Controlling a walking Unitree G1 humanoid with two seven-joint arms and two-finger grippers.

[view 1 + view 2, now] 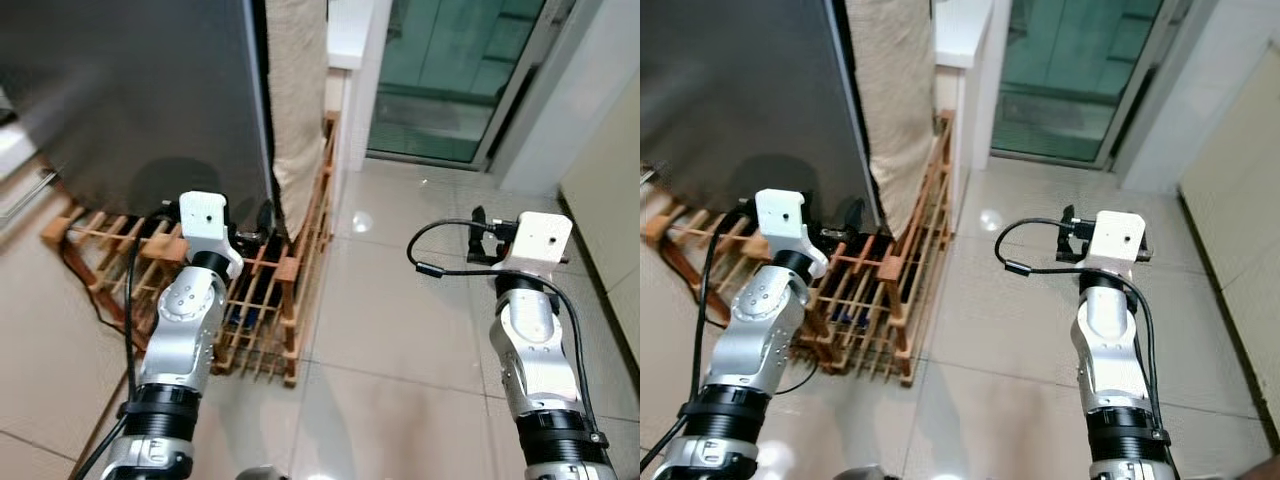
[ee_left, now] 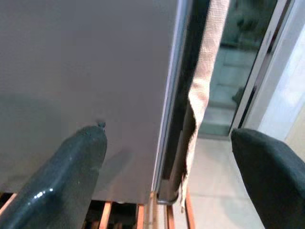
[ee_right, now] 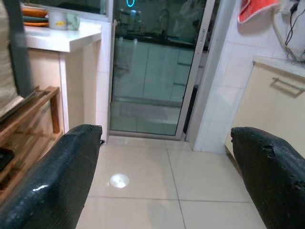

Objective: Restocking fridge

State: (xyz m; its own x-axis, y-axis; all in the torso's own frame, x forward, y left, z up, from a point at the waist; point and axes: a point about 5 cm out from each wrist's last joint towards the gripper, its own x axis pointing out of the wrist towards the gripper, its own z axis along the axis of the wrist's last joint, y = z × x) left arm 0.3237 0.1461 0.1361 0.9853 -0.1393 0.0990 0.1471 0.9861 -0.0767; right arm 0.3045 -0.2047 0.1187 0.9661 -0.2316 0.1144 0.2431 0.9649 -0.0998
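The dark grey fridge [image 1: 140, 90] stands at the upper left on a low wooden rack [image 1: 292, 272], and its door looks closed. My left gripper [image 2: 167, 143] is open, held close before the fridge's lower right corner, aimed at the seam [image 2: 174, 95] along the grey panel's edge. Nothing is between its fingers [image 2: 71, 167]. My right gripper [image 3: 167, 143] is open and empty too, raised over the tiled floor [image 1: 400, 320] to the right, well away from the fridge. I see no item to stock.
A beige cloth [image 1: 295, 90] hangs against the fridge's right side. Behind it are a white counter [image 3: 66, 40] and a glass sliding door [image 1: 450, 70]. A cream cabinet [image 1: 610, 170] lines the right. Cables [image 1: 100, 290] trail through the rack.
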